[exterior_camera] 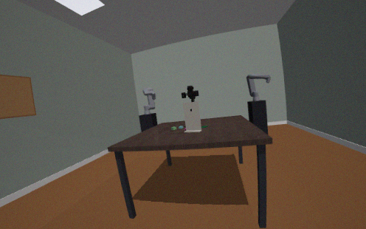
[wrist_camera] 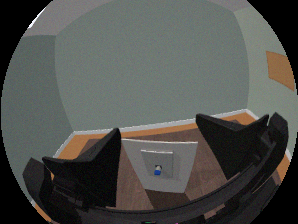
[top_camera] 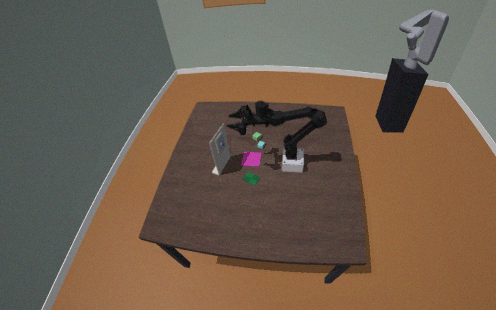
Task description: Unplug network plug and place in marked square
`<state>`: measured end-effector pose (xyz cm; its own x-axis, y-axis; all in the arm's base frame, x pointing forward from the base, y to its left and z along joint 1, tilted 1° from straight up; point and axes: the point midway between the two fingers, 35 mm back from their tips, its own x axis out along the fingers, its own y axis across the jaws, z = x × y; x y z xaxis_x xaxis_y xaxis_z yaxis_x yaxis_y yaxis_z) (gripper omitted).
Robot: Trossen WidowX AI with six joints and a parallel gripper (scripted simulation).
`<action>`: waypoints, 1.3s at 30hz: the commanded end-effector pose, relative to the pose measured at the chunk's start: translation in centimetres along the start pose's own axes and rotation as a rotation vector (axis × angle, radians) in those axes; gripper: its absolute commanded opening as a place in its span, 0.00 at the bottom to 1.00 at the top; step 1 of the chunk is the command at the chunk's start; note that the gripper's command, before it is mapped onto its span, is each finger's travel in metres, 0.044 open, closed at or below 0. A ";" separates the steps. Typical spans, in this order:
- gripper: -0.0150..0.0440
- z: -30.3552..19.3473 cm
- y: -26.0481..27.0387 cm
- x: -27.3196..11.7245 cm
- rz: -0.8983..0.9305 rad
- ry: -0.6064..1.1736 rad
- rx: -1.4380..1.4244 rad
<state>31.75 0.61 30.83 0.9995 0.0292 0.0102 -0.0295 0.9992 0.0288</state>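
Observation:
The upright pale panel (top_camera: 218,156) (exterior_camera: 192,121) (wrist_camera: 183,167) stands on the table. The small blue plug (top_camera: 222,144) (wrist_camera: 157,172) sits at the socket on the panel's face toward the arm's base; its tab is too small to make out. My gripper (top_camera: 229,121) (exterior_camera: 190,94) (wrist_camera: 158,124) is wide open with nothing between its fingers. It hangs above the panel's top, apart from the plug and panel. The flat magenta square (top_camera: 252,159) lies on the table between the panel and the arm's base, with nothing on it.
A green cube (top_camera: 257,136) (exterior_camera: 173,128) and a light blue cube (top_camera: 261,145) (exterior_camera: 181,127) lie beside the magenta square. A flat dark green patch (top_camera: 251,178) (exterior_camera: 204,126) lies on its other side. The white arm base (top_camera: 293,164) stands behind the square, seen from the panel.

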 end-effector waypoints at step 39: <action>0.52 -14.6 5.4 -2.6 -0.095 -0.056 1.283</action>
<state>29.80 6.24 17.32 0.9981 -0.0621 0.0005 0.0207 0.3398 0.9403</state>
